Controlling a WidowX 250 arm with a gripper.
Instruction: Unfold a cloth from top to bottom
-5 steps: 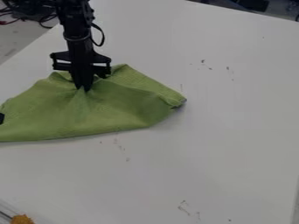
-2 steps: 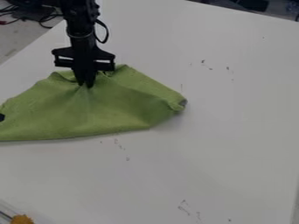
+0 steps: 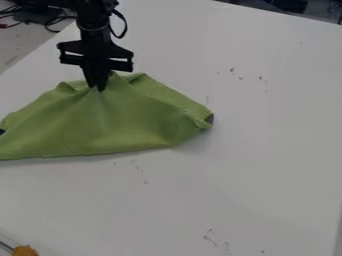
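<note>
At the upper left of the camera view, the black gripper (image 3: 100, 86) hangs down, shut on the upper part of the green cloth (image 3: 127, 122). Folds run down and outward from the pinched spot. The cloth spreads as a wide, folded shape from the left edge of the view to its right corner, which is curled over. Part of its upper edge lies behind the gripper.
The white table (image 3: 267, 150) has a few small dark marks. A clear container's edge with an orange-yellow item (image 3: 25, 250) shows at the bottom left. Cables (image 3: 50, 22) lie beyond the table at the upper left.
My gripper has moved up the view, toward the table's far side, drawing the pinched part of the cloth with it. The cloth's lower edge has barely shifted.
</note>
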